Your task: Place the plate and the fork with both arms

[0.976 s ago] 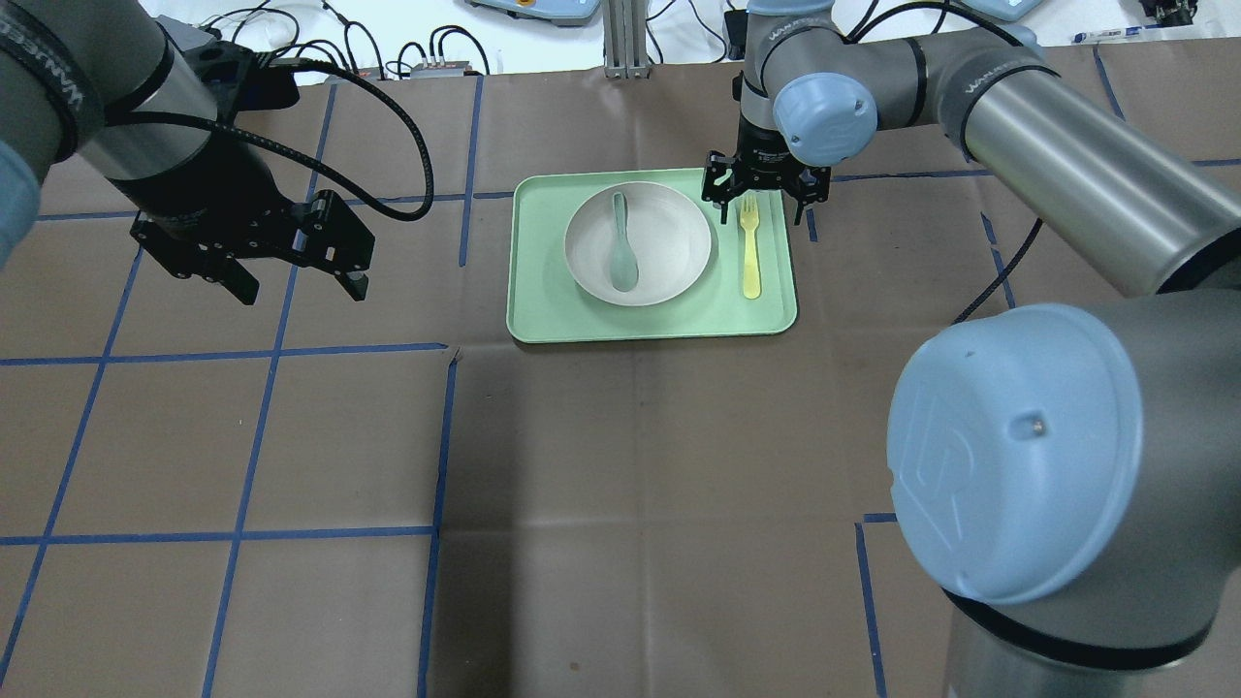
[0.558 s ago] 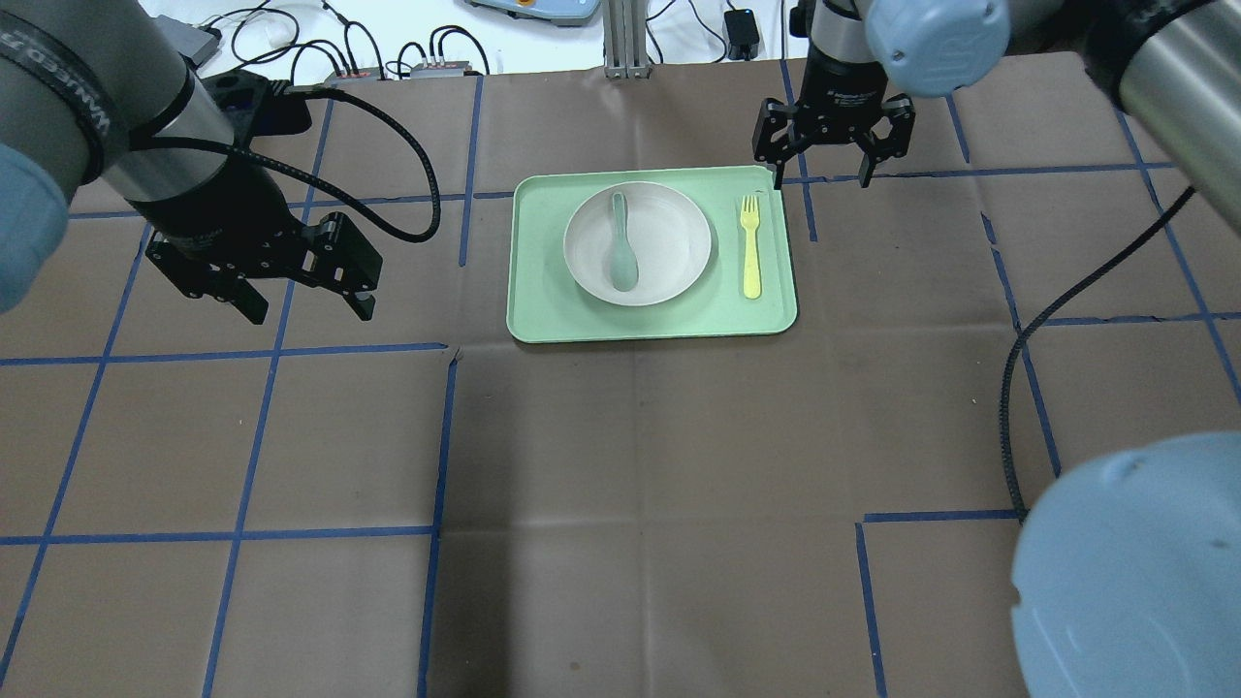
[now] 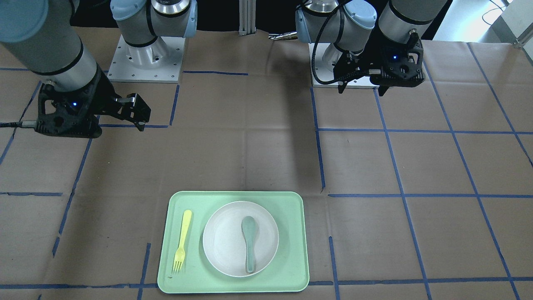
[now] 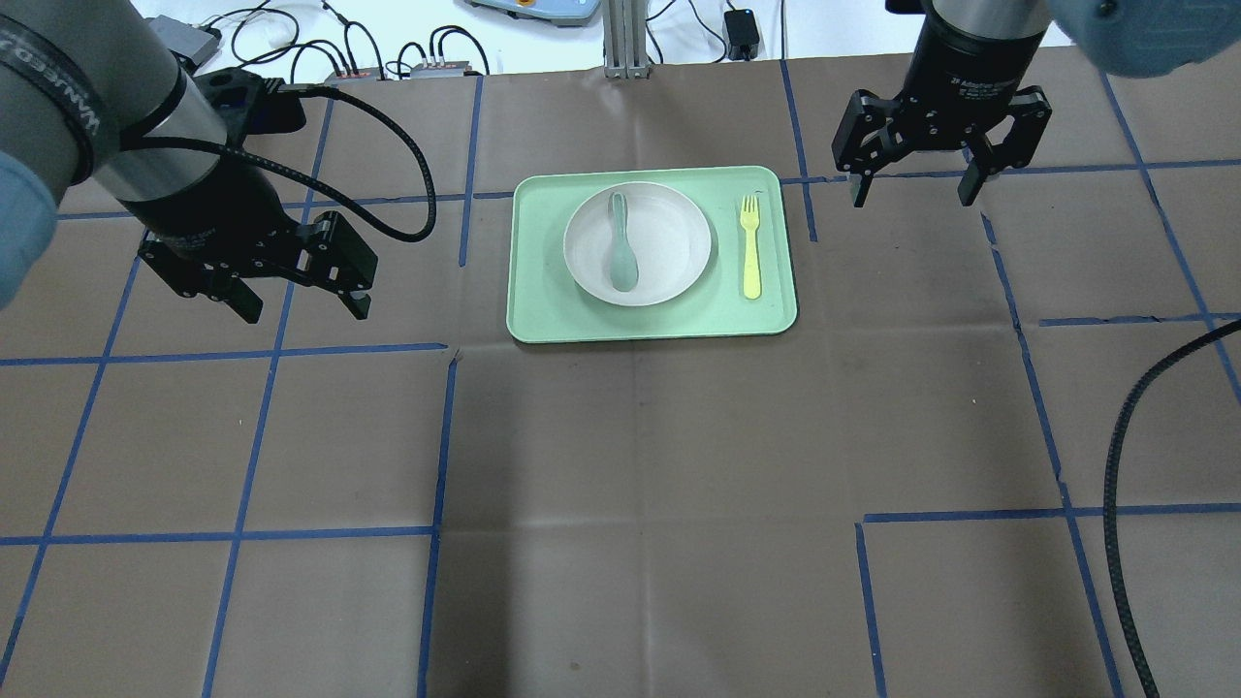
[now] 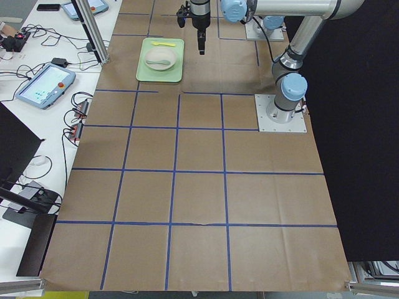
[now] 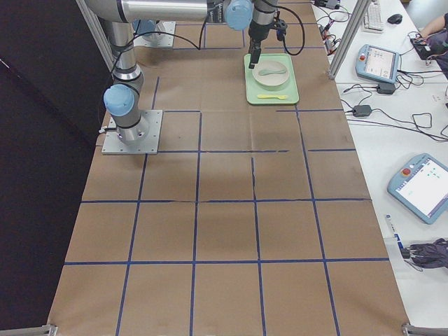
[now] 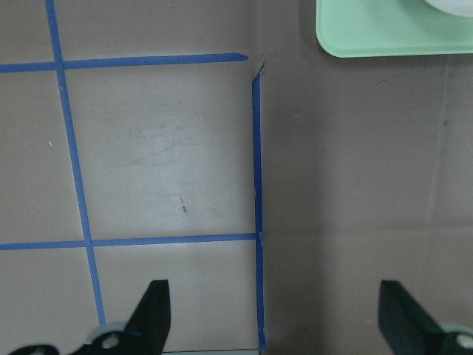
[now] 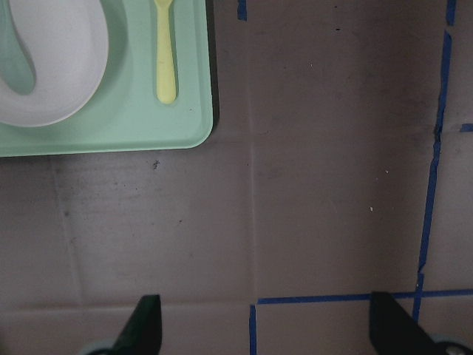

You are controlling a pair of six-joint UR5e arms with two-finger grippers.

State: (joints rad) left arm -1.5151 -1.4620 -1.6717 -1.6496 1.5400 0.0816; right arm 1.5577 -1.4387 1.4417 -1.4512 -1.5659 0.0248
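Note:
The off-white plate (image 4: 674, 242) lies in the mint-green tray (image 4: 535, 271) with a grey-green spoon (image 4: 620, 242) on it. The pale-yellow fork (image 4: 749, 247) lies on the tray to the plate's right, tines pointing away from the robot. My right gripper (image 4: 912, 198) is open and empty, above the table off the tray's near right corner. Its wrist view shows the fork (image 8: 165, 52) and the plate (image 8: 66, 59) at the top left. My left gripper (image 4: 305, 310) is open and empty, to the left of the tray. Its wrist view shows only a tray corner (image 7: 384, 37).
Brown paper with blue tape lines covers the table. Cables and small devices lie beyond its far edge (image 4: 388, 58). A black cable (image 4: 1125, 465) hangs at the right. The two arm bases (image 3: 145, 54) stand on the robot's side.
My right gripper has risen from over the fork's tines and moved right, off the tray. The fork stays on the tray. My left gripper has shifted a little nearer.

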